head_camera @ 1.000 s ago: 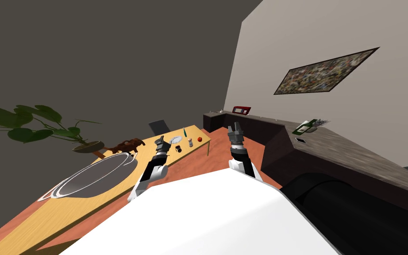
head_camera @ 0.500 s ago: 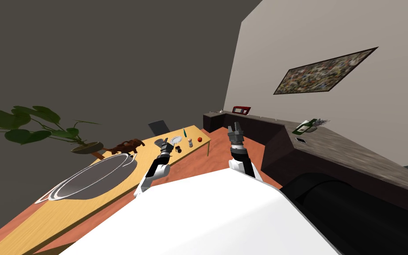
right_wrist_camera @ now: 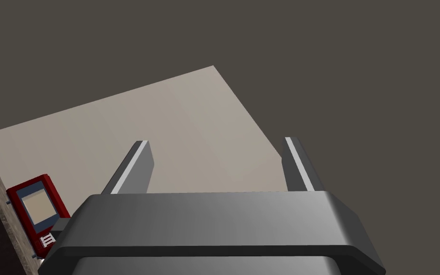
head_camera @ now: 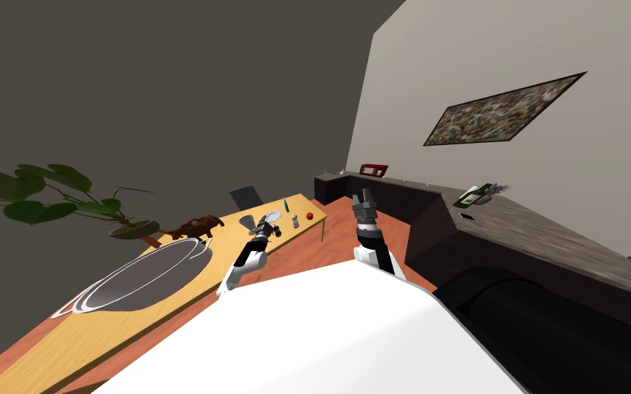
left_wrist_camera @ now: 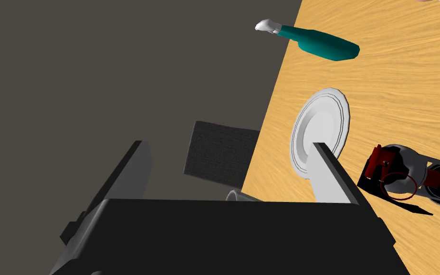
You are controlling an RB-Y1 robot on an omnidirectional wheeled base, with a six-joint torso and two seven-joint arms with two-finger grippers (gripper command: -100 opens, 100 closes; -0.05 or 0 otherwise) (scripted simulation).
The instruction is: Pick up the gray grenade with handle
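Grenade (left_wrist_camera: 414,164) lies on its side on the tabletop (left_wrist_camera: 405,86), just beside the plate (left_wrist_camera: 319,131), on the plate's side nearer me. Its red lever and ring point toward the plate. The teal bottle (left_wrist_camera: 324,44) lies beyond the plate's far side.

Over the last second my left arm has swung along the tabletop toward the plate, so my left jaws now hang above the plate's edge, spread wide with nothing between them. The grenade sits outside their gap, past the finger (left_wrist_camera: 329,176) that crosses the plate. I judge the reach about half done: I must shift further past the plate to centre the gap on the grey body, then come down.

My right jaws have not moved. They are spread too, empty and well apart from the plate.
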